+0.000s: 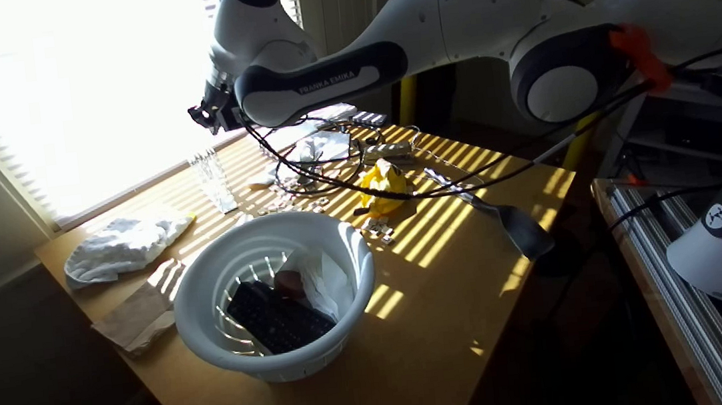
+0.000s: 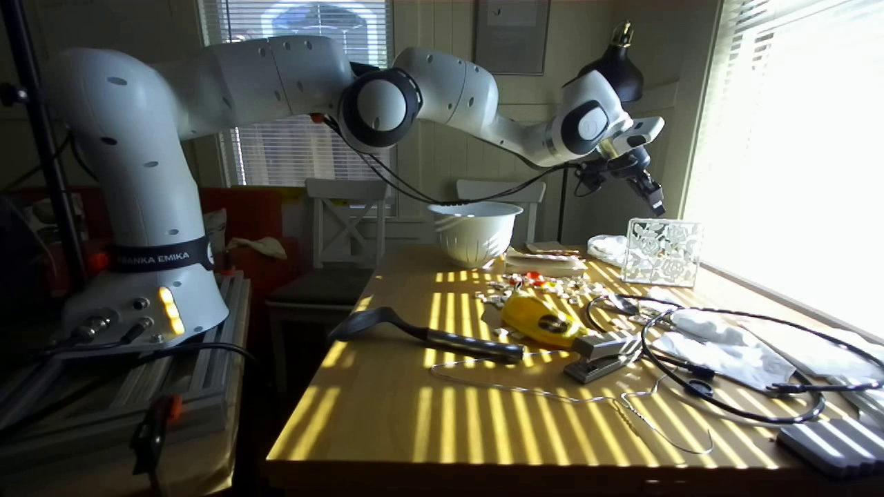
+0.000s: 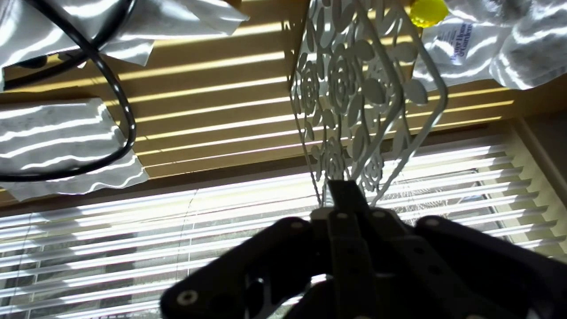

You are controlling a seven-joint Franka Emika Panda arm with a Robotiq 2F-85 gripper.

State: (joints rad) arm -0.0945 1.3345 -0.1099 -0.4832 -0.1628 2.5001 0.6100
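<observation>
Black pincer (image 2: 659, 208), closed and empty, hangs above a white, rose-patterned openwork holder (image 3: 374, 91), seemingly metal: likely light, stiff, best pinched at a top edge.

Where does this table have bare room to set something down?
Free: a strip between the black cable and the openwork holder; a patch between the white bowl and black utensil; the table corner beside that utensil. Crowded: around the stapler, yellow item and plastic wrapping.

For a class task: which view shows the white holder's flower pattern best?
The wrist view: the white holder looks largest, its flower pattern distinct, though cropped. Both exterior views show it smaller; in an exterior view, glare fades the white holder.
</observation>
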